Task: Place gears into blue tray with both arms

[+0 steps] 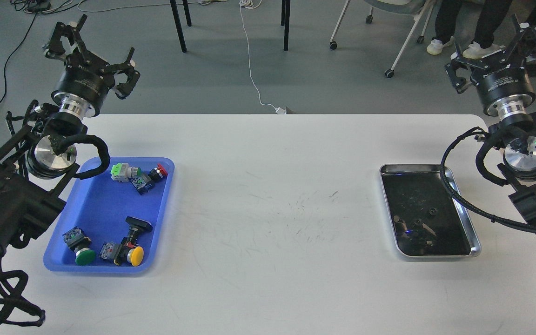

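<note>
The blue tray sits at the left of the white table and holds several push-button switches with green, yellow and red caps. A few tiny dark gears lie on the dark bottom of the steel tray at the right, hard to make out. My left gripper hangs raised beyond the table's back-left corner, behind the blue tray, fingers spread and empty. My right gripper is raised past the back-right corner, behind the steel tray, also open and empty.
Black cables loop from both wrists; the right one drapes over the steel tray's right rim. Beyond the table's far edge are chair legs, a white cord on the floor and a person's feet.
</note>
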Robot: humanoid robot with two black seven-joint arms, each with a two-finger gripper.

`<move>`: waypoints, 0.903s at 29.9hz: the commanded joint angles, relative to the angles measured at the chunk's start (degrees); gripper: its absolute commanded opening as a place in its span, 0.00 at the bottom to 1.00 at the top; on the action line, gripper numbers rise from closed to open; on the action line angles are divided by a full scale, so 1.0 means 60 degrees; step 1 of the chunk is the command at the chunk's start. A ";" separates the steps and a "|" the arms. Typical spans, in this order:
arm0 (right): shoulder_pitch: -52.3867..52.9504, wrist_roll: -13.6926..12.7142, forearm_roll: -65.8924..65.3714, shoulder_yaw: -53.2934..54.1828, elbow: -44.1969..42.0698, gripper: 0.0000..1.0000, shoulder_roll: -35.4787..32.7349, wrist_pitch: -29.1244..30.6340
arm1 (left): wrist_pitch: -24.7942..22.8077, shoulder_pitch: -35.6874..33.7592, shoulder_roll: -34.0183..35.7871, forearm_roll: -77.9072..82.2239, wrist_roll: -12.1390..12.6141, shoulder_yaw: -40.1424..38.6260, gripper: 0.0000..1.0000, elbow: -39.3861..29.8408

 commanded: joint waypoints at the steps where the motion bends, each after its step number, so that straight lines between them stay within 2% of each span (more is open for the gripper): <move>1: -0.0036 0.0027 0.0006 0.0048 0.0052 0.99 -0.0025 0.0000 | -0.0075 0.0006 0.0087 0.0025 -0.0072 0.0030 0.98 0.0002; 7: 0.0110 0.0027 -0.0009 0.0033 0.0110 0.99 -0.0040 0.0000 | -0.0061 -0.0111 0.0395 0.0025 -0.0014 0.0045 0.98 0.0002; 10: 0.0227 0.0013 -0.0184 -0.0055 0.0183 0.99 -0.0404 0.0000 | -0.0105 -0.0141 0.0527 0.0025 -0.0043 0.0030 0.98 0.0002; 17: 0.1031 -0.0046 -0.2334 -0.0360 0.1018 0.99 -0.1327 0.0000 | -0.0120 -0.0126 0.0659 0.0010 -0.0014 0.0045 0.98 -0.0056; 20: 0.2026 -0.0031 -0.3244 -0.1398 0.1062 0.99 -0.1636 0.0000 | -0.0120 -0.0082 0.0630 0.0010 -0.0014 0.0030 0.98 -0.0071; 27: 0.4443 -0.0017 -0.4181 -0.5309 0.1736 0.99 -0.1710 0.0000 | -0.0134 0.0035 0.0615 0.0010 -0.0014 0.0045 0.98 -0.0086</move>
